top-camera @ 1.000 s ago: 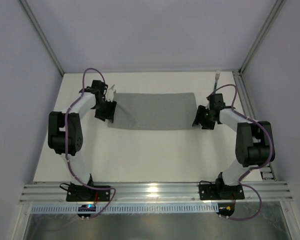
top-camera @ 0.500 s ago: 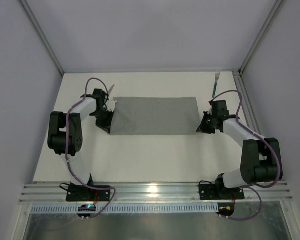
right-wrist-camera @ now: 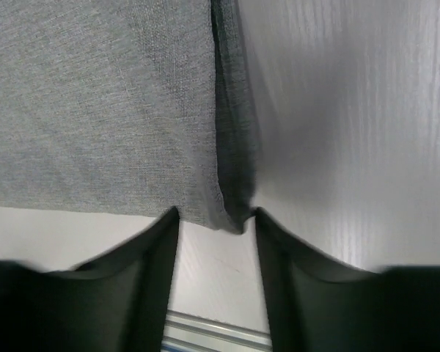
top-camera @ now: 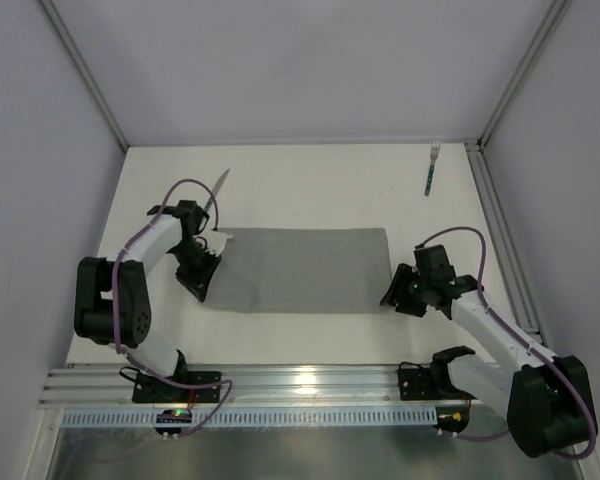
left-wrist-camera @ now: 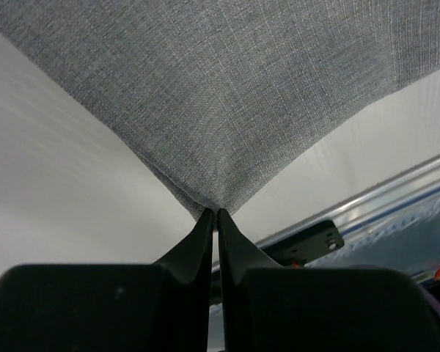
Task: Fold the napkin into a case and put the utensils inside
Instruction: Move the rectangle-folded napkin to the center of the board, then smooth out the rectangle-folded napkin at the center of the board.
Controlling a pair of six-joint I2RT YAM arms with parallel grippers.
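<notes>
The grey napkin (top-camera: 300, 270) lies as a wide folded strip across the middle of the table. My left gripper (top-camera: 204, 272) is at its left near corner; in the left wrist view the gripper (left-wrist-camera: 213, 213) is shut on that corner of the napkin (left-wrist-camera: 220, 88), lifting it slightly. My right gripper (top-camera: 392, 297) sits at the right near corner. In the right wrist view its jaws (right-wrist-camera: 216, 216) stand apart, with the napkin (right-wrist-camera: 95, 110) corner lying loose between them. The knife (top-camera: 217, 186) rests far left, the fork (top-camera: 432, 168) far right.
A metal rail (top-camera: 310, 382) runs along the table's near edge, just behind the arm bases. White walls and frame posts (top-camera: 85, 80) close in the table on three sides. Purple cables loop off both arms.
Both arms have drawn the napkin toward the near edge of the table. The right gripper has opened and let its corner go; the left gripper closed on its corner and stays shut on it.
</notes>
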